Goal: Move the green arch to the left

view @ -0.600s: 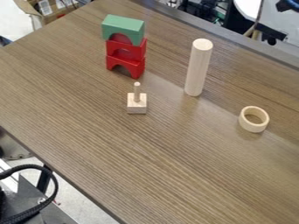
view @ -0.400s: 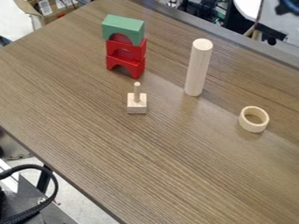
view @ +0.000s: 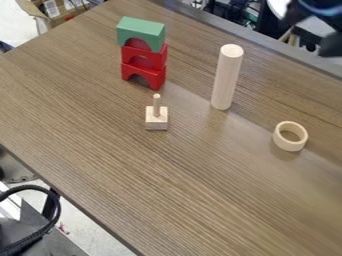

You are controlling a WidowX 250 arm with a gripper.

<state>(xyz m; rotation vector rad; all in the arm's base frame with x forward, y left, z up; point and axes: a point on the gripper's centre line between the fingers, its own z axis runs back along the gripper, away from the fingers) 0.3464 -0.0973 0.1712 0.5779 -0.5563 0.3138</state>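
sitting on the red arches [view: 143,76] is the green arch [view: 141,31]; upper left of them, a cardboard box [view: 61,19], contents unclear; well right of them, the blurred claw [view: 327,44], wide or narrow i cannot tell.

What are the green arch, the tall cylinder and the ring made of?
The green arch looks like painted wood: an even, matte green coat on a toy-block shape, though plastic can't be ruled out. The cylinder seems to be bare wood, pale and smooth, with no paint. The ring is probably bare wood too, given its similar pale tan colour and smooth rim.
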